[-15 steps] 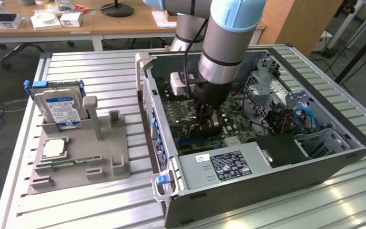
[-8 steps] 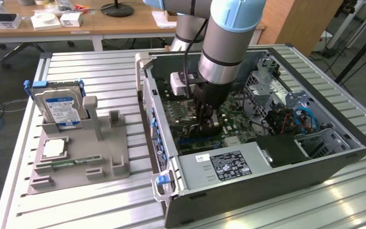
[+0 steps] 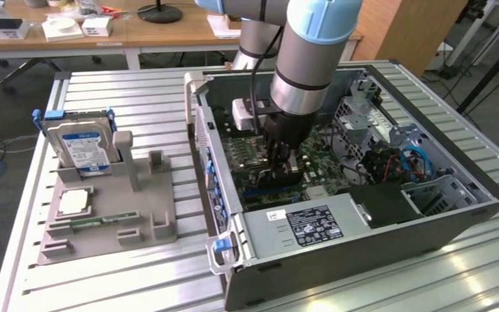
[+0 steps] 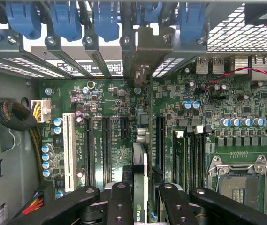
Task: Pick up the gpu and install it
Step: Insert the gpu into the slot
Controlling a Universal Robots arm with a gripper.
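Note:
My gripper [image 3: 282, 168] reaches down inside the open computer case [image 3: 362, 250], low over the green motherboard [image 4: 110, 98]. In the wrist view the gpu [image 4: 141, 164] stands edge-on between the black fingers [image 4: 119, 199], a thin card with a green logo at its near end. Its metal bracket [image 4: 140, 61] reaches the rear slot openings of the case. The card lies in line with the black expansion slots [image 4: 160, 140], low over the board or in a slot; I cannot tell which. The gripper [image 4: 141, 192] is shut on the card.
A silver hard drive [image 3: 80, 146] with a blue-white label stands in the grey holder [image 3: 150, 224] at the exterior view's left, with a square CPU chip [image 3: 75, 201] in front. Blue clips [image 4: 106, 18] line the case's rear. A white slot [image 4: 68, 150] and the CPU socket [image 4: 239, 180] flank the card.

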